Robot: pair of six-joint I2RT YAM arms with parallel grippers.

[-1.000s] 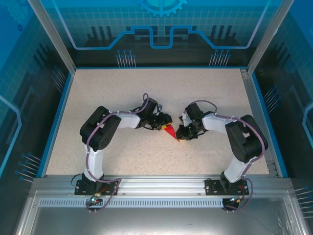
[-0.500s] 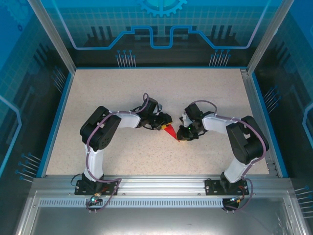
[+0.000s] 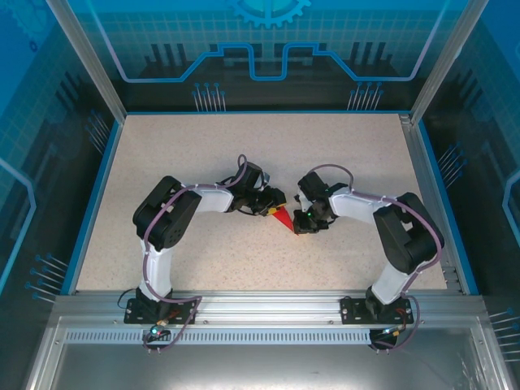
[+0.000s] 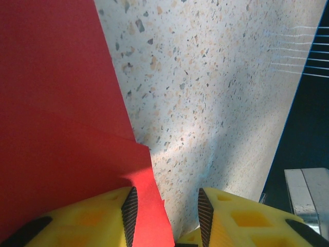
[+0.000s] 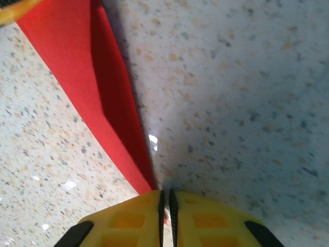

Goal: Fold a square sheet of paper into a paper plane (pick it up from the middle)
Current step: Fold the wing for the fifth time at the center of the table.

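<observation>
The red paper plane [image 3: 283, 218] lies on the speckled table [image 3: 203, 154] between the two arms, a narrow folded wedge with its sharp tip toward the right arm. My left gripper [image 3: 271, 208] stands at its wide end. In the left wrist view that gripper [image 4: 167, 216] is open, and a corner of the layered red paper [image 4: 61, 103] reaches into the gap beside the left finger [image 4: 129, 212]. My right gripper [image 3: 301, 225] is at the tip. Its jaws [image 5: 165, 216] are nearly shut at the thin point of the paper plane [image 5: 77, 62], a sliver of red showing between the pads.
The blue rim [image 3: 96, 187] and glass walls enclose the table on three sides. A metal rail [image 3: 260, 305] carries both arm bases at the near edge. A yellow finger of the left gripper [image 5: 15, 7] shows at the top left of the right wrist view.
The right arm's wrist has shifted slightly left, closer over the paper's tip. The left arm and the paper have stayed where they were.
</observation>
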